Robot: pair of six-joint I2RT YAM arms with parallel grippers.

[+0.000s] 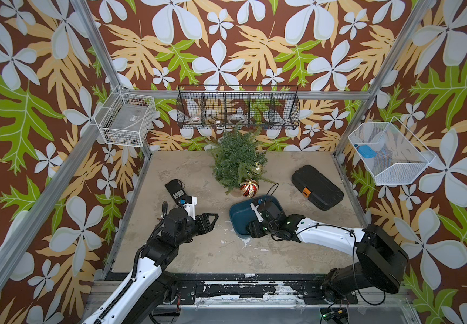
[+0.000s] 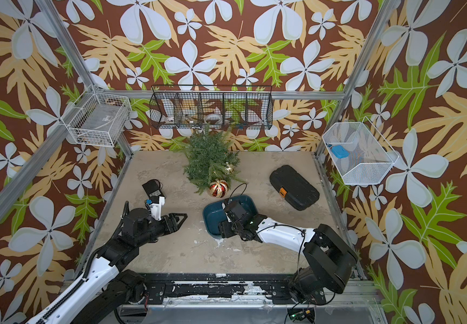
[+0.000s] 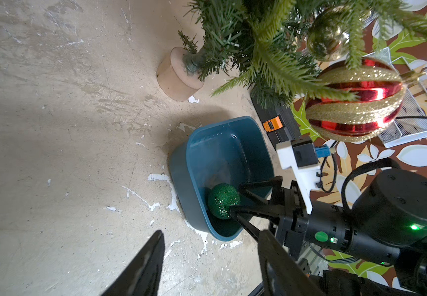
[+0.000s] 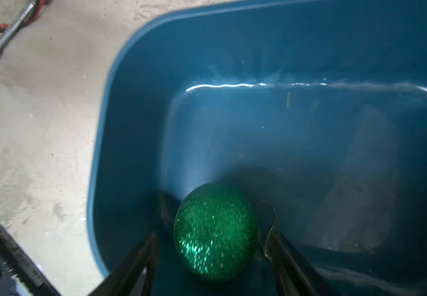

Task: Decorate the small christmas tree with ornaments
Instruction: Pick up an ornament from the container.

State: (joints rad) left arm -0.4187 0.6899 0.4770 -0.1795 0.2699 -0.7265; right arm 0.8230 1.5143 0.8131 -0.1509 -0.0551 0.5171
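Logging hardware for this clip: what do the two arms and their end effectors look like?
Both arms pair white link shells with black joints and loose black cables. The left end effector and right end effector have black triangular open-frame fingers, each beside a white camera bracket. Green lights glow on the right wrist.

My left end effector point(image 1: 212, 218) hovers with jaws parted, pointing toward three o'clock; my right end effector point(image 4: 215, 238) angles downward, jaws apart.
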